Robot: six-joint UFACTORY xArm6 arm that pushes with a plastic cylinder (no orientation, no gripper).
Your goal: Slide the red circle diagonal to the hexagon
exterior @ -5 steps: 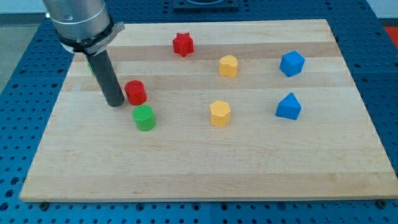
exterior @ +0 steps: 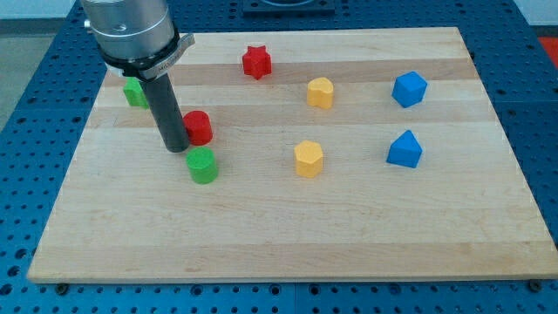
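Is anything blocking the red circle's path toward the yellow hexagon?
Nothing visible. My tip sits against the red circle's left side, and bare board lies between it and the lower yellow hexagon; the green cylinder sits below that path.

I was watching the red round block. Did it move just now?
Yes. The red round block slid a little toward the view's right, judged against the green round block, with my tip pressed against its left.

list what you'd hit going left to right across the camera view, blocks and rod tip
green block → my tip → red cylinder → green cylinder → red star → yellow hexagon block → yellow block → blue block
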